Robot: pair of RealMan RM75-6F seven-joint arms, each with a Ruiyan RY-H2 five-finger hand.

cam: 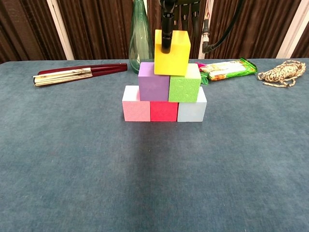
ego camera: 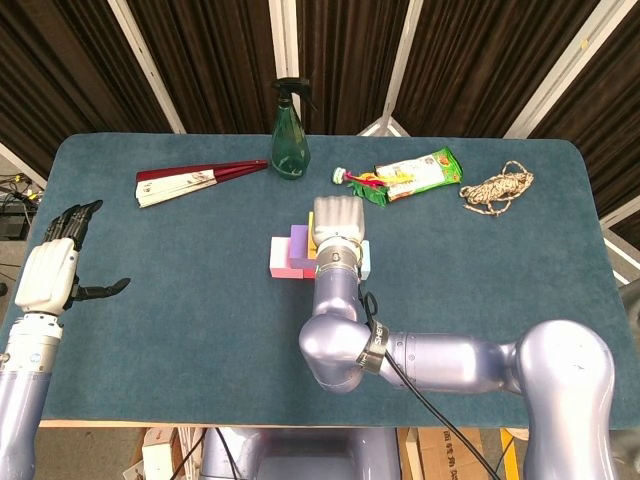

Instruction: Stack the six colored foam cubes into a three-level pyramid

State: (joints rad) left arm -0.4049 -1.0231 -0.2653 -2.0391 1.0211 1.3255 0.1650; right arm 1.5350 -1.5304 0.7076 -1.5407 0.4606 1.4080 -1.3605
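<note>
The yellow cube [cam: 172, 52] sits at twelve o'clock on the pile, bridging the purple cube [cam: 153, 81] and green cube [cam: 184, 82], which rest on the pink cube [cam: 136, 103], red cube [cam: 163, 110] and pale blue cube [cam: 191, 107]. Six cubes counted: three, two, one. I'd say the pyramid is nearly built; only positioning the top cube and letting go remain. The right hand [cam: 179, 21] grasps the yellow cube from above. The left hand [ego camera: 62, 266], off at nine o'clock above the tabletop [cam: 72, 169], is released, fingers spread. Beyond lie one spray bottle [ego camera: 289, 130], one fan [ego camera: 195, 180], one snack packet [ego camera: 420, 172] and one rope bundle [ego camera: 498, 187].
</note>
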